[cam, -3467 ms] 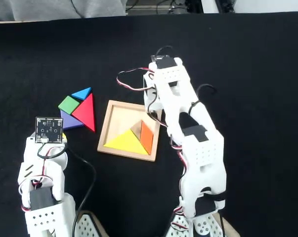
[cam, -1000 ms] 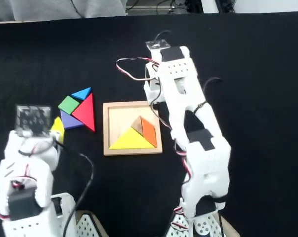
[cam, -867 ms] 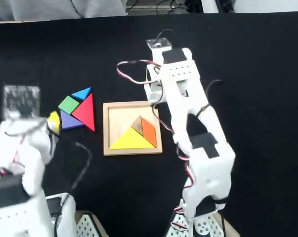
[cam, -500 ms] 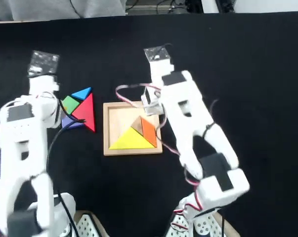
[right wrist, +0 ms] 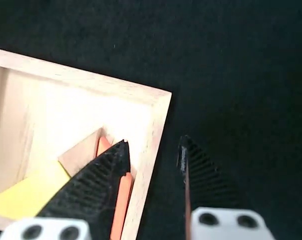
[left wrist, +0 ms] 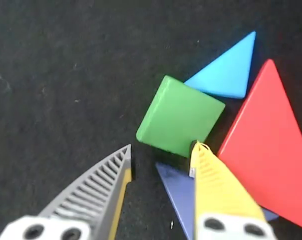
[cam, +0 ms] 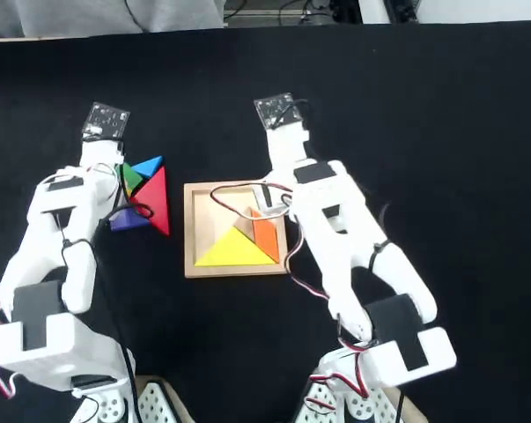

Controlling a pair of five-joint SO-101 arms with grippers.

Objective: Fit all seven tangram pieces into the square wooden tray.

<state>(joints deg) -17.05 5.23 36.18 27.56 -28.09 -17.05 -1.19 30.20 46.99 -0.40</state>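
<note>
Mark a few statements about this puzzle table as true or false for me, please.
The big yellow triangle lies inside the square wooden tray. True.
The large red triangle is in the tray too. False: it lies outside, on the black cloth.
The right gripper is open, one finger inside the tray's wall, one outside. True.
The left gripper is shut on the green square block. False: it is open beside that block, gripping nothing.

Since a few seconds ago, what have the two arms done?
The left arm swung forward, and the left gripper is now open over the green square. The wooden tray was turned straight; the right gripper straddles its rim. The red triangle stayed put.
</note>
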